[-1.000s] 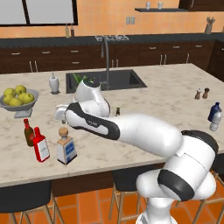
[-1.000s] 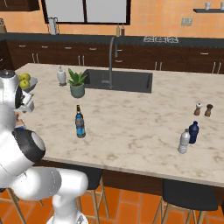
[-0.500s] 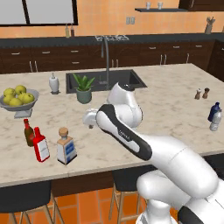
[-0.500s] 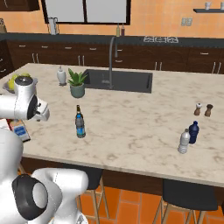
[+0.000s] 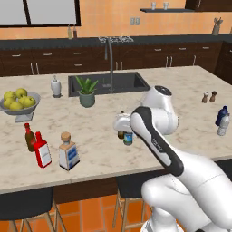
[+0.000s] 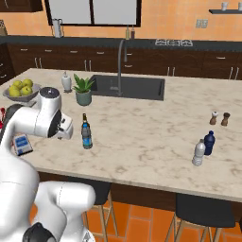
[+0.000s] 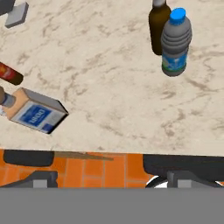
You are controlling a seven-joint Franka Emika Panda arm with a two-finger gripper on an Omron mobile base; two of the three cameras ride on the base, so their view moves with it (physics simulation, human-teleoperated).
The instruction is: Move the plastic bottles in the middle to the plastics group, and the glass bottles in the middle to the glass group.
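The small clear water bottle (image 5: 128, 138) (image 6: 87, 140) (image 7: 176, 43), blue-labelled, stands mid-counter right against the slim dark brown bottle (image 5: 120, 134) (image 6: 85, 119) (image 7: 157, 24). My gripper (image 5: 118, 124) (image 6: 66, 129) hovers just left of the pair, apart from them; its fingers are open. The squarish cork-stoppered bottle (image 5: 68, 152) (image 6: 22, 144) (image 7: 36, 113) stands at the left beside the flat red bottle (image 5: 42, 150) and the short brown bottle (image 5: 29, 137). Far right stand the dark blue bottle (image 5: 221, 116) (image 6: 209, 142) and the pale clear bottle (image 5: 223, 127) (image 6: 199, 152).
Salt and pepper shakers (image 5: 209, 96) (image 6: 220, 118) stand behind the plastics pair. A potted plant (image 5: 87, 93) (image 6: 83, 90), a sink (image 5: 108, 83), a fruit bowl (image 5: 17, 103) (image 6: 20, 89) and a white dispenser (image 5: 55, 86) sit further back. Dark stools (image 7: 179, 165) stand below the counter's front edge.
The arm has swung right, from near the cork-stoppered bottle to beside the two middle bottles. No bottle has moved.
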